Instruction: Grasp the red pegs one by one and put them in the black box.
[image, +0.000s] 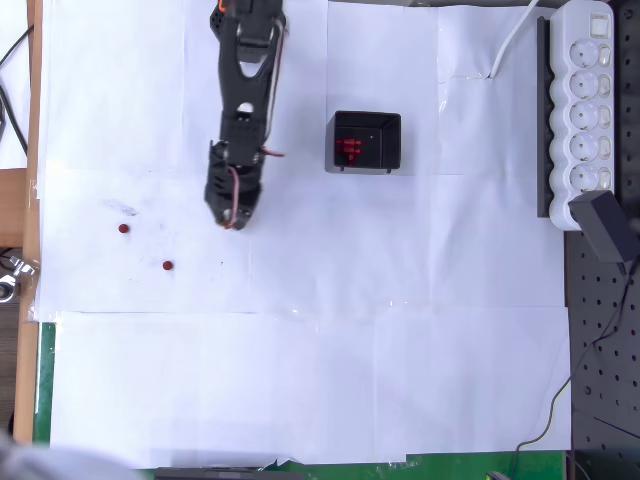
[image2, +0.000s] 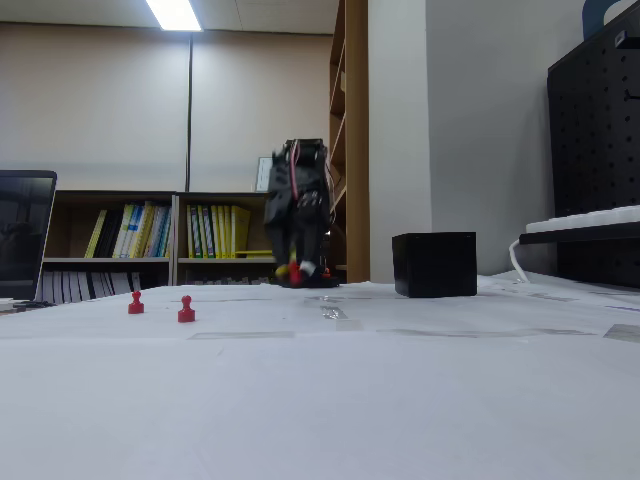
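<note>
Overhead cam straight down on table (image: 300, 380), fixed cam low at tabletop level, both share black box (image2: 434, 264)

Two red pegs (image: 124, 229) (image: 168, 266) outside; one black box (image: 385, 125).

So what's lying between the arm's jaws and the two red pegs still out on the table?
Nothing: in the overhead view, bare white paper separates the gripper from the nearer peg and farther peg.

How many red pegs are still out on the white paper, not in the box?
2: one small red plastic peg far left in the overhead view, another red peg just below-right. More red pieces lie inside the square black plastic box; their number is unclear.
</note>
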